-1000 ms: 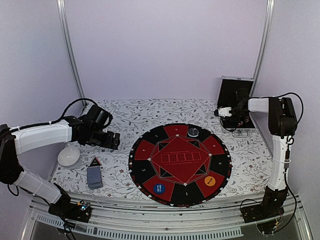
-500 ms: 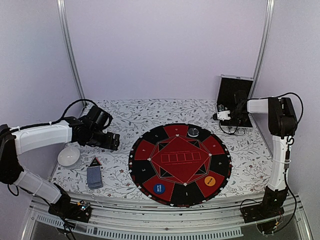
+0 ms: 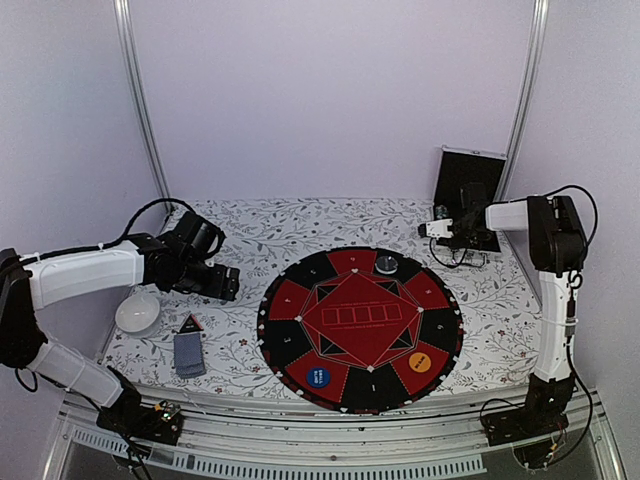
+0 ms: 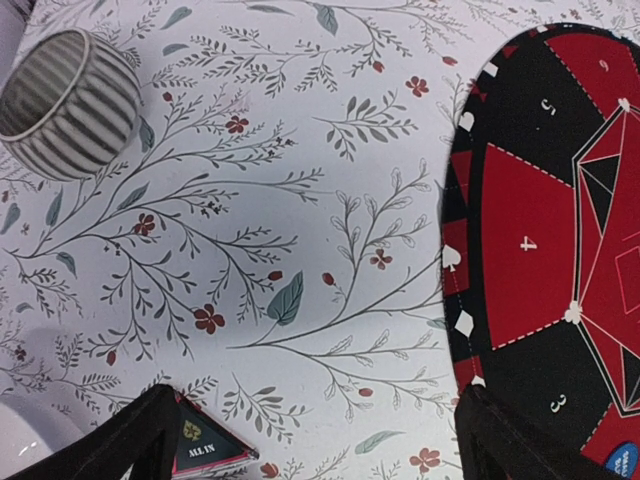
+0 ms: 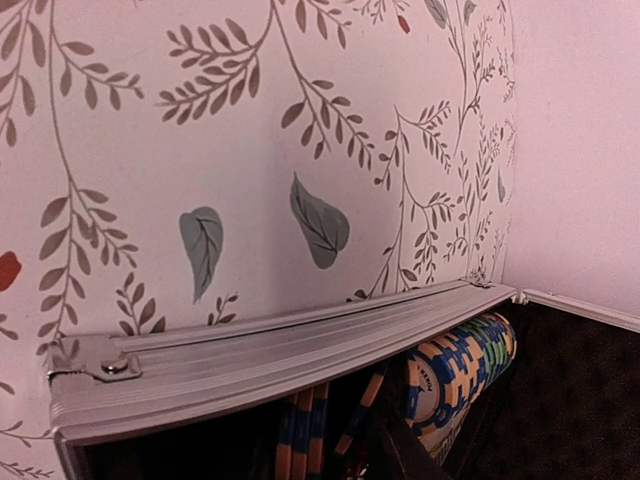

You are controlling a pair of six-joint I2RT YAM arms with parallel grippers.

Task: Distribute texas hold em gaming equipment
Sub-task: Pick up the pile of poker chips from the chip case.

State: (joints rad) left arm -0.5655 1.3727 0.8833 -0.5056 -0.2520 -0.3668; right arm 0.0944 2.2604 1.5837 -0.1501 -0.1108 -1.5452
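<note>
My left arm [image 3: 80, 272] and right arm [image 3: 556, 310] look alike: white tubular links, black joints, black bases [image 3: 150, 420] at the frame's bottom corners. A thin black cable [image 3: 148, 206] loops above each arm's upper joint.

Left arm [image 3: 85, 275] stretches inward, left jaws spread wide — right arm [image 3: 553, 330] stands tall, elbow bent, wrist turned leftward.

On my feed the table [image 3: 300, 225] is covered in a white cloth printed with leaves and little red flowers. A round red-and-black mat [image 3: 360, 325] with numbered segments sits mid-table, toward the near edge. There's a white bowl [image 3: 137, 313] by the left edge. A ribbed grey cup [image 4: 65, 100] stands upright on the cloth, left of the mat and apart from it. The black silver-edged case [image 3: 468, 195] stands open at the far right corner.
</note>
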